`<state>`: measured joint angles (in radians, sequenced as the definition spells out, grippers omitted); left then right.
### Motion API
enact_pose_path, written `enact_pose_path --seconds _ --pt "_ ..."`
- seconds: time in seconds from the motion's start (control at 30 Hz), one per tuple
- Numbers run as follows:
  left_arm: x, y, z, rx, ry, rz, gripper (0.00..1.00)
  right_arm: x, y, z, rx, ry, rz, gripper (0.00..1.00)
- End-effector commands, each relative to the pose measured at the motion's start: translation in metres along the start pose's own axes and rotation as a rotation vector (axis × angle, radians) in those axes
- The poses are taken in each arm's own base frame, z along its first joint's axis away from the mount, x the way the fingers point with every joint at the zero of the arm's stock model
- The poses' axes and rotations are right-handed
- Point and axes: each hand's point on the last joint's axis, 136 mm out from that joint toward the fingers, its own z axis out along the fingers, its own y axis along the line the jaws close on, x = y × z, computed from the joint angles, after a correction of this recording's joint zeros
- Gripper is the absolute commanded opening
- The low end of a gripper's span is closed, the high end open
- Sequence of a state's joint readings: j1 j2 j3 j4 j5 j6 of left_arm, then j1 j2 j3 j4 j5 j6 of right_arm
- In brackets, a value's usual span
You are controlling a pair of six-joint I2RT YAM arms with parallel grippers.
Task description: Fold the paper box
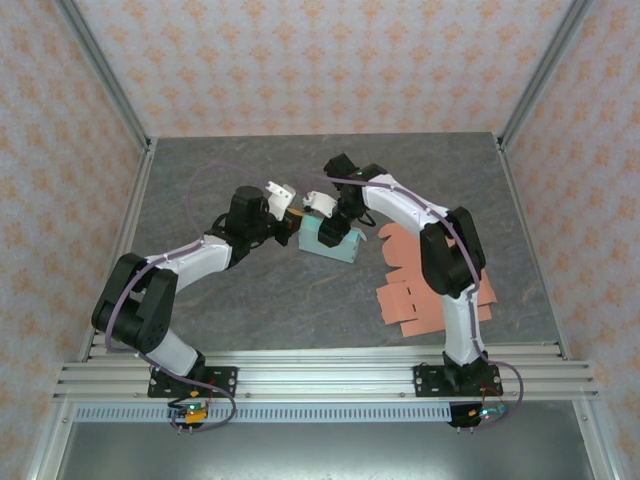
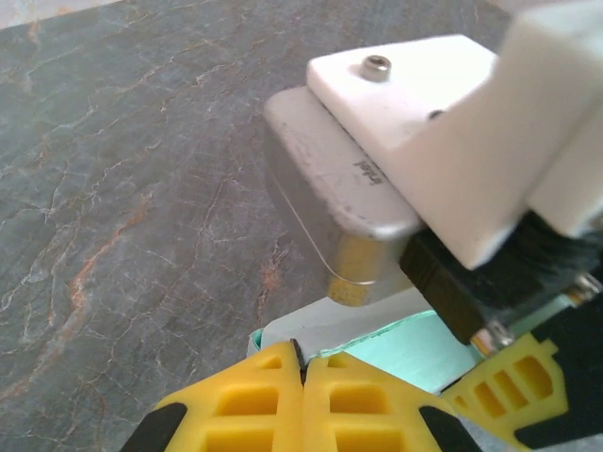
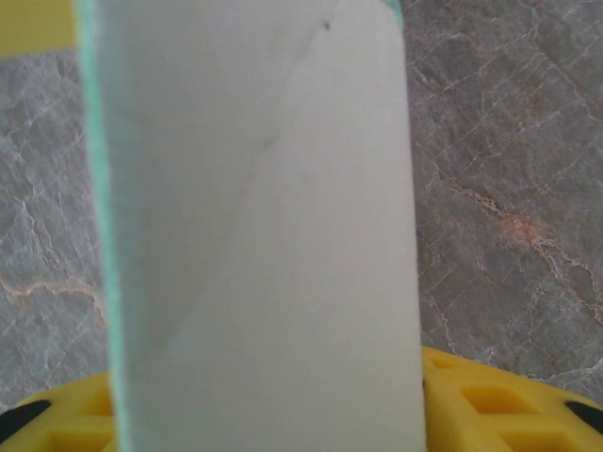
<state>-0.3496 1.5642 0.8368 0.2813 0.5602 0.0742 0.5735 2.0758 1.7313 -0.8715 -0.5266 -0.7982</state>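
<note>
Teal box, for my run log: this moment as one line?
stage: folding | box: between hands | left hand: shut at box edge | right hand: astride box panel, grip unclear

Small dark marking on silver housing point(image 2: 363, 169); illegible.

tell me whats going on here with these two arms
Both arms meet over a mint-green paper box near the middle of the table, with the folding apparently part-way done. The left tool is shut at one edge of the box; whether it pinches paper is not clear. The right tool straddles a pale flap of the box, one finger on either side. A stack of flat salmon-coloured blanks lies to the right, untouched.
</note>
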Motion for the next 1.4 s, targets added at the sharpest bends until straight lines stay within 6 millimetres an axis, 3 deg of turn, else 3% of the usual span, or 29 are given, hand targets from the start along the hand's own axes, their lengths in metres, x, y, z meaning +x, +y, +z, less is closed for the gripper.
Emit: enact_pose_path --seconds 0.0,0.23,0.57,0.67,0.97,1.17,1.27,1.37 --pt "-0.040 -0.005 -0.007 -0.003 -0.084 -0.112 0.00 -0.003 -0.006 0.002 0.048 -0.026 0.021 0.54" --pt "-0.051 -0.005 -0.010 -0.036 -0.028 -0.121 0.00 0.008 0.006 0.013 0.013 0.033 -0.037 0.63" --pt "-0.038 0.000 0.002 -0.041 -0.005 -0.232 0.00 0.011 0.003 0.012 0.037 0.042 -0.076 0.64" --pt "-0.033 0.002 0.003 -0.047 0.006 -0.233 0.00 0.014 0.011 0.004 0.030 0.017 -0.140 0.71" --pt "-0.028 0.001 0.001 -0.046 0.004 -0.224 0.00 0.010 0.017 -0.012 0.010 -0.076 -0.168 0.74" --pt "-0.034 -0.003 -0.008 -0.034 -0.113 -0.150 0.00 0.013 0.011 -0.021 -0.029 -0.163 -0.041 0.77" --pt "-0.032 -0.001 -0.012 -0.055 -0.140 -0.144 0.00 0.012 0.018 -0.028 -0.109 -0.210 0.003 0.78" --pt "-0.033 0.000 -0.015 -0.065 -0.138 -0.135 0.00 0.010 0.019 -0.033 -0.127 -0.233 0.036 0.86"
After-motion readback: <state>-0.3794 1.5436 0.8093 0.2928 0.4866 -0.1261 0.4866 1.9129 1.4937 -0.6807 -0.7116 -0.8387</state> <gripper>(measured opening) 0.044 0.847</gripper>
